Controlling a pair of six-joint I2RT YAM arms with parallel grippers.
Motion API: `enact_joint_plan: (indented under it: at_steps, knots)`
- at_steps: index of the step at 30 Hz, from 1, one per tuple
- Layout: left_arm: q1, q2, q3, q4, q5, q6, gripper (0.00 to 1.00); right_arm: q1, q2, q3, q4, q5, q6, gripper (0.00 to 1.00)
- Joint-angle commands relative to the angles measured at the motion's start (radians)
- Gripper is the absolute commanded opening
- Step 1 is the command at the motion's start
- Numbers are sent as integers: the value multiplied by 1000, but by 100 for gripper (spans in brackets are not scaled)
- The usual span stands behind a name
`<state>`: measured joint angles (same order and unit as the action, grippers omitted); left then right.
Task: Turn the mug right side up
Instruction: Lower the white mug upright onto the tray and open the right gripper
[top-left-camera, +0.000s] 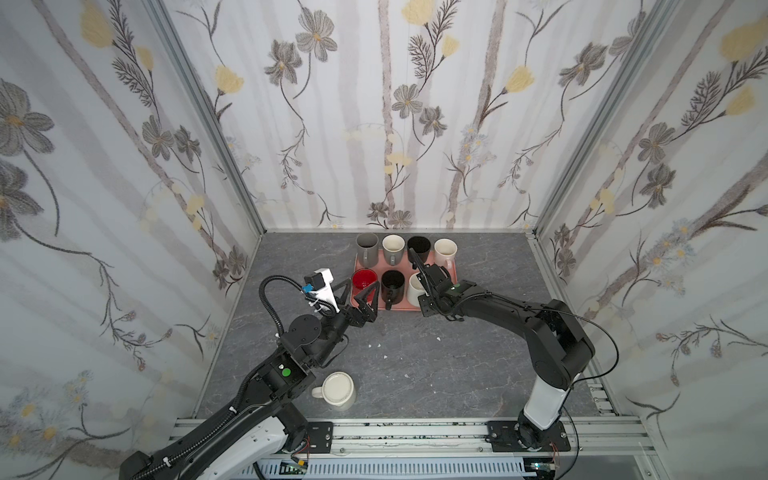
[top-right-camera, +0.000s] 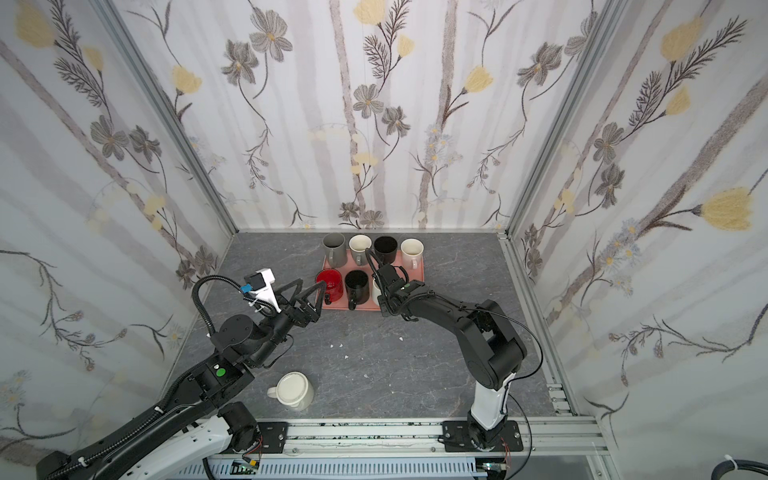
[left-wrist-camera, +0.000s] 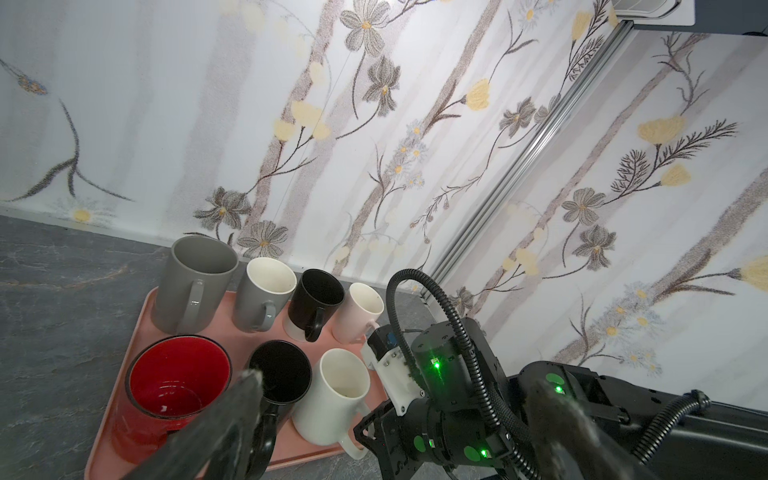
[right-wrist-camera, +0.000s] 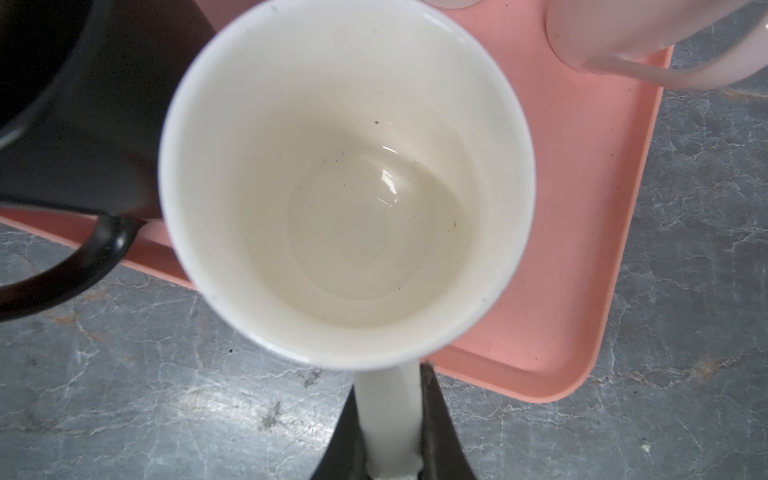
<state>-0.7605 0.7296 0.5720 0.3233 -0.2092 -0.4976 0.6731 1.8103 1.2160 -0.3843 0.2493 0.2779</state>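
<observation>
At tray's near corner: white mug (right-wrist-camera: 345, 183) upright on pink tray (right-wrist-camera: 582, 208).
My right gripper (right-wrist-camera: 390, 395): clamped on its handle (right-wrist-camera: 388, 440) — steadying the set-down, I judge.
My left gripper (top-left-camera: 362, 291): jaws apart, empty — standing by.

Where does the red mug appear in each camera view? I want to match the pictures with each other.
In a top view: the red mug stands at the near left corner of the pink tray.
In a top view: the same corner.
Left wrist: close up in the foreground, beside the black mug.
Right wrist: not in it.
Shared landmark: the pink tray, seen in all four views.
</observation>
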Motion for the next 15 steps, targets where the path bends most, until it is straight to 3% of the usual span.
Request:
enact_joint_plan:
  at_steps: [1, 4, 15]
  knots:
    - [1, 0, -1, 8, -13, 6, 100, 8, 8, 13, 35, 54, -16, 0]
    - [1, -1, 0, 5, -14, 8, 100, 16, 12, 10, 38, 53, -17, 2]
    - [1, -4, 0, -1, -15, 6, 100, 25, -21, -22, 63, 45, -5, 39]
